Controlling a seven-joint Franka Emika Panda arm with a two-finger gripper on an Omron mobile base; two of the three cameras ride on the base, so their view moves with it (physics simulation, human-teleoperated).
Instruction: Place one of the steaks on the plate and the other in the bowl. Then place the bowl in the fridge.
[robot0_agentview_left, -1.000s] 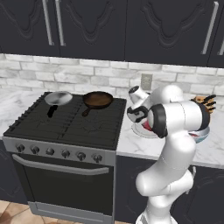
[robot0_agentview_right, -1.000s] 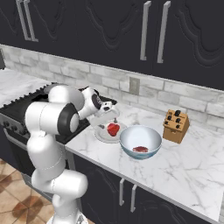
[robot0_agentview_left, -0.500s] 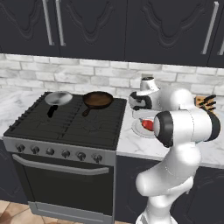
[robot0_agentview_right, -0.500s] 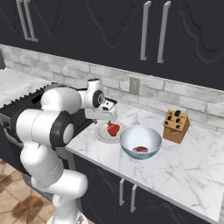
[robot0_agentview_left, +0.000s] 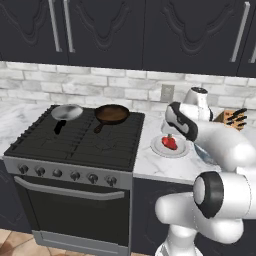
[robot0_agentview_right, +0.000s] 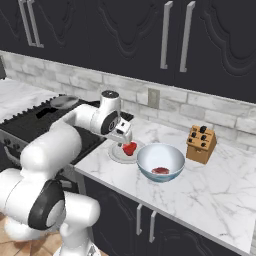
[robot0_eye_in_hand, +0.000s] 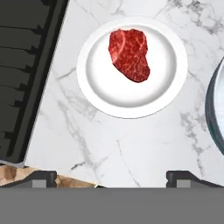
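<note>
Fingers (robot0_eye_in_hand: 39, 178) stand wide and empty above the plate (robot0_eye_in_hand: 170, 85); 1 steak (robot0_eye_in_hand: 129, 53) lies on it, the other steak (robot0_agentview_right: 161, 170) sits in the bowl (robot0_agentview_right: 161, 161) alongside; likely only the fridge step remains.

Hand view straight above plate (robot0_eye_in_hand: 100, 94)

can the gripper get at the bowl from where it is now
Probably yes. The open, empty gripper hangs above the plate, and the bowl sits right beside that plate on the marble counter. Nothing stands between them; the knife block is on the bowl's far side.
</note>
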